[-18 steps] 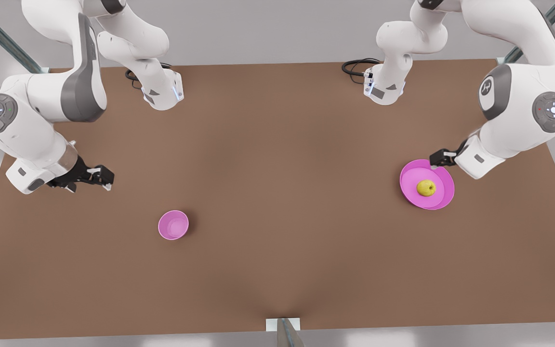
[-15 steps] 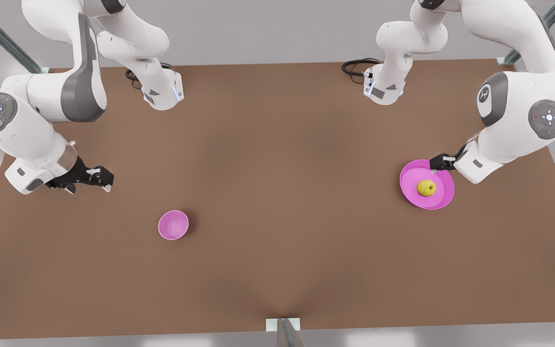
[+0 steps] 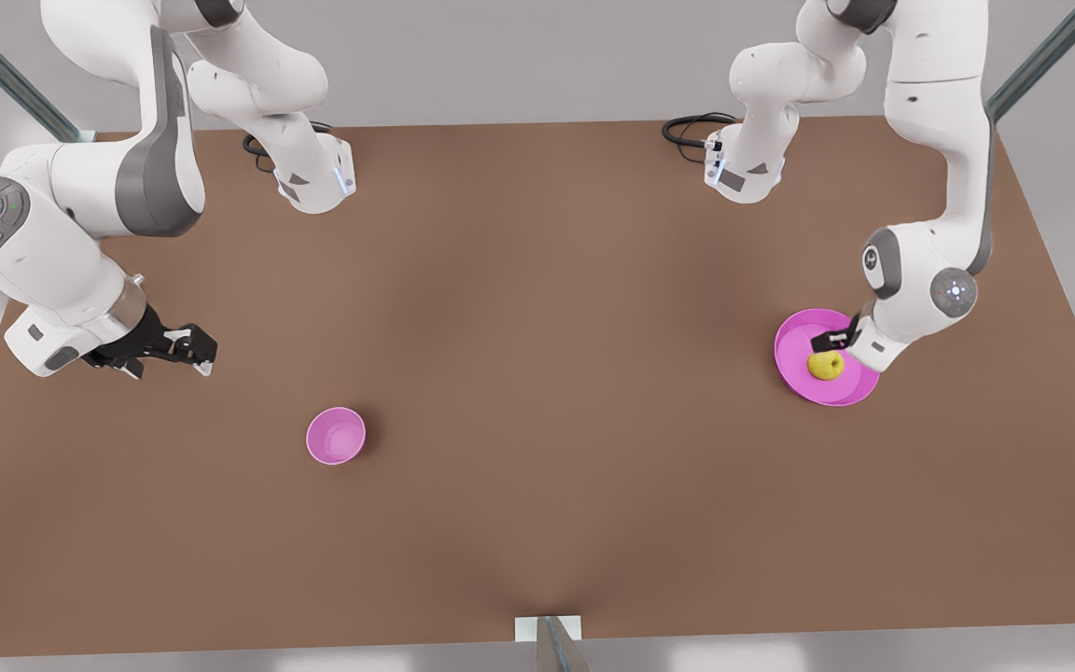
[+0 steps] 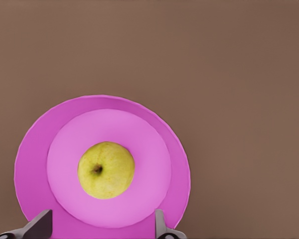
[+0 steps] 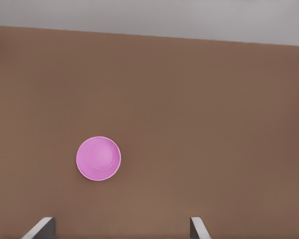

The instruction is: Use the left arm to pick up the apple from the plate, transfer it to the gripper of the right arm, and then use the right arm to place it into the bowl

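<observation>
The apple [image 3: 826, 365] sits in the middle of the plate [image 3: 794, 359] at the front view's right, so the pick-up is not yet done. The left gripper [image 3: 833, 342] hangs over the plate just beside the apple, and in the left wrist view its fingers [image 4: 40, 225] stand spread wide, one to each side with the apple [image 4: 106, 170] between and ahead of them, holding nothing. It seems lined up for the grasp, but I judge it has yet to drop and close. The right gripper [image 3: 192, 347] waits at the front view's left, well apart from the plate and near the bowl [image 3: 336, 435]; its fingertips [image 5: 40, 226] are also parted and empty, with the bowl [image 5: 98, 158] ahead on the bare table [image 3: 537, 373]. Everything remains: grasping and lifting the apple, carrying it across for the hand-over, and the drop into the bowl.
</observation>
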Motion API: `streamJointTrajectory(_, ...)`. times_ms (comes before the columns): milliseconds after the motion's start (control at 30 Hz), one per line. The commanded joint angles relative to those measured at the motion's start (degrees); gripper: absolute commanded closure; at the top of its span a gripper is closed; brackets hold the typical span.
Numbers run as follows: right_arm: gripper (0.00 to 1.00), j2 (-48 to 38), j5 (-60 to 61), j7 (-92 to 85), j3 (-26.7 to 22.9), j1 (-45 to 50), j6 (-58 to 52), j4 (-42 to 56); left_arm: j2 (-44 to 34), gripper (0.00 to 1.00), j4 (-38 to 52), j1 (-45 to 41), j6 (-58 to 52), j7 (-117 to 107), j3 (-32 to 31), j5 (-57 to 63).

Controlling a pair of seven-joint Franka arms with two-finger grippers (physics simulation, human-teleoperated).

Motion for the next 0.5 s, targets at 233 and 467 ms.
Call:
streamJointTrajectory(233, 0.0, -0.06, 0.07, 0.36, -0.01, 0.14, 0.09, 0.03, 7.78, 0.0, -0.03, -0.28, 10.36, 0.91, 0.93, 0.15)
streamJointTrajectory(467, 0.0, -0.06, 0.07, 0.27, -0.01, -0.04, 0.0, -0.06, 10.94, 0.0, -0.03, -0.2, 11.85, 1.0, 0.93, 0.15)
